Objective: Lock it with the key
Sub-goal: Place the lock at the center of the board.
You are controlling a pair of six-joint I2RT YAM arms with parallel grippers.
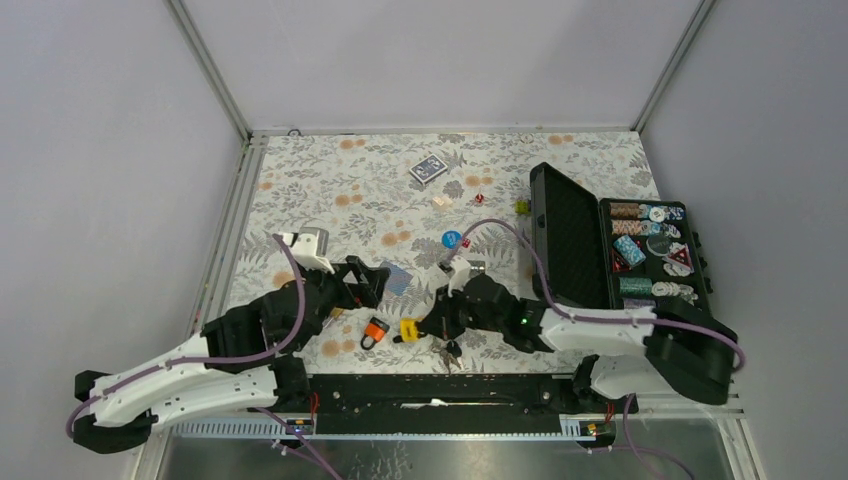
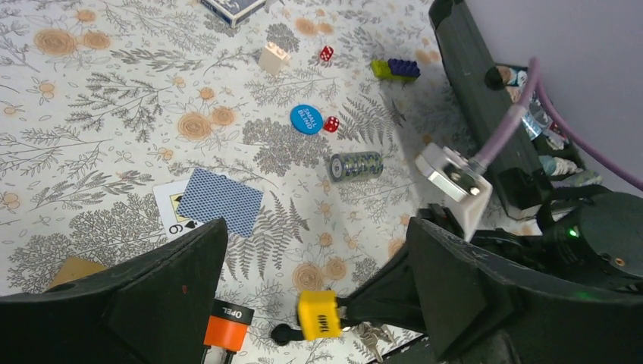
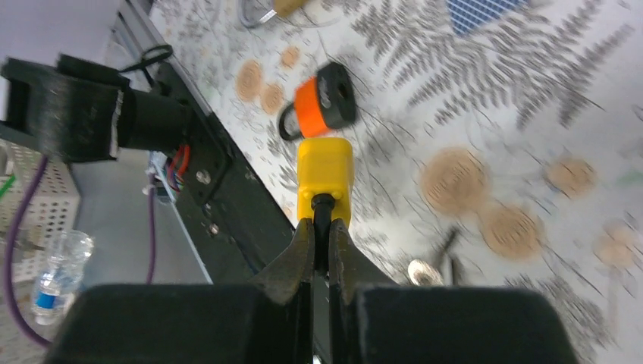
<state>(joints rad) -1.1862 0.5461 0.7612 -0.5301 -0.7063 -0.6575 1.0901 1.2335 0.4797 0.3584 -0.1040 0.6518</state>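
A yellow padlock (image 1: 409, 329) (image 2: 319, 315) (image 3: 324, 167) is held just off the table's front edge. The black head of a key (image 3: 322, 220) sticks into its end. My right gripper (image 1: 427, 326) (image 3: 321, 227) is shut on that key head, and spare keys (image 2: 369, 334) lie on the table below it. An orange padlock (image 1: 375, 331) (image 2: 227, 330) (image 3: 322, 106) lies just left of the yellow one. My left gripper (image 1: 365, 285) (image 2: 315, 227) stands wide open above both padlocks, touching neither, with nothing between its fingers.
A playing card (image 2: 220, 199), a blue chip (image 2: 305, 119), a roll of chips (image 2: 355, 165) and red dice lie beyond the padlocks. An open black case (image 1: 570, 235) with poker chips stands at the right. A card deck (image 1: 429, 170) lies farther back.
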